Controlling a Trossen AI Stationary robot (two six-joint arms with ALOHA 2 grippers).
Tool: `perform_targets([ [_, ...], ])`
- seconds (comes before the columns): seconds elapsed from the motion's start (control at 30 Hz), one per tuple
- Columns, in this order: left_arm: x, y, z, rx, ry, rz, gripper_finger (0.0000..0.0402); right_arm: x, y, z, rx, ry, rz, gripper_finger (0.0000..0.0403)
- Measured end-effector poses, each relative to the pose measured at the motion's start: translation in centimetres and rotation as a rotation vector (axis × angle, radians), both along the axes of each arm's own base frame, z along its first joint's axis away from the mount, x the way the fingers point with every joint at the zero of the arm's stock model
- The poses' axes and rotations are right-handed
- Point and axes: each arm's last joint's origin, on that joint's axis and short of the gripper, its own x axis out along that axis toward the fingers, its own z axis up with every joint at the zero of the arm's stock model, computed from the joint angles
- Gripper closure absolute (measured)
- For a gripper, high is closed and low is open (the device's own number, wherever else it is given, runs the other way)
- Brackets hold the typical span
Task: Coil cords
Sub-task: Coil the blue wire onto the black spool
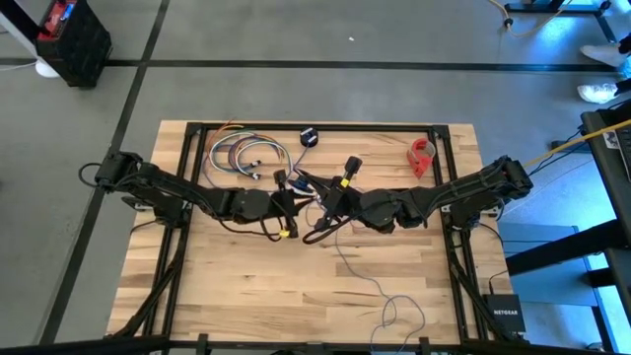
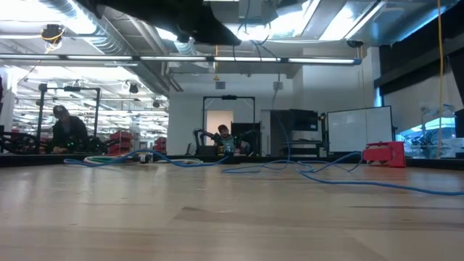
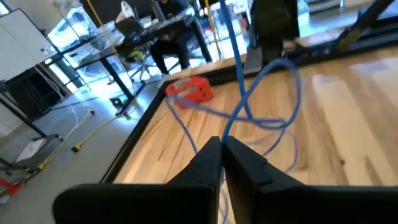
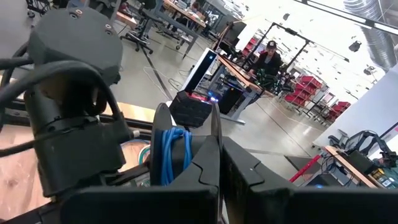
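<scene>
Both arms meet over the middle of the table [image 1: 246, 286], raised clear of its surface. The left gripper [image 3: 222, 149] shows its fingers clenched tip to tip, and the thin cord [image 1: 347, 258] rises from just ahead of those tips; whether a strand is nipped between them cannot be told. The right gripper [image 4: 217, 155] also has its fingers clenched together, and several turns of cord are already wound into a small bundle just behind them, seemingly caught in that grip. In the high view the two grippers sit close together near table centre, with the cord hanging between them, then trailing toward 5 o'clock and ending in loose loops near the 6 o'clock edge. The small black spool [image 1: 309, 137] lies apart near the 12 o'clock edge. A bundle of thicker cables [image 1: 242, 155] lies toward 11 o'clock and a red object [image 1: 423, 155] toward 1 o'clock; neither is involved. Judgement: the cord is very light, limp and springless, so it will sag, twist and slide through a light pinch. It is best taken close to the wound bundle, a short length at a time. The trailing tail may snag or tangle if pulled quickly.
</scene>
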Motion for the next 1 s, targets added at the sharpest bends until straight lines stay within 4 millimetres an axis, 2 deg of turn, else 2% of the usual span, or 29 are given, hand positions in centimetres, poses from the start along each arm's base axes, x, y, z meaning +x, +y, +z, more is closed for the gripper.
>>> perform_targets([
  [0.13,-0.3,0.1,-1.1,0.048,0.131,-0.006,0.0398,-0.2,-0.1,0.3,0.004,-0.012,0.0,0.04],
  [0.27,-0.8,0.3,-2.2,0.067,0.267,-0.003,0.0396,-1.4,-0.4,1.8,0.016,-0.056,0.001,0.04],
  [0.4,-1.1,0.5,-2.8,0.071,0.333,0.004,0.0398,-2.8,-0.9,3.4,0.012,-0.094,-0.001,0.04],
  [0.57,-1.3,0.8,-3.1,0.059,0.364,0.021,0.0394,-5.5,-1.8,6.0,-0.009,-0.143,-0.048,0.04],
  [0.77,-0.9,0.9,-3.2,0.041,0.346,0.036,0.0397,-7.5,-2.4,7.4,-0.023,-0.159,-0.064,0.04],
  [0.93,-0.8,0.4,-4.2,0.022,0.363,0.018,0.0365,-8.4,-2.8,8.4,-0.005,-0.207,-0.101,0.04],
  [1.0,-0.9,0.2,-3.7,0.012,0.33,0.017,0.0344,-8.4,-2.7,8.3,-0.012,-0.194,-0.1,0.04],
])
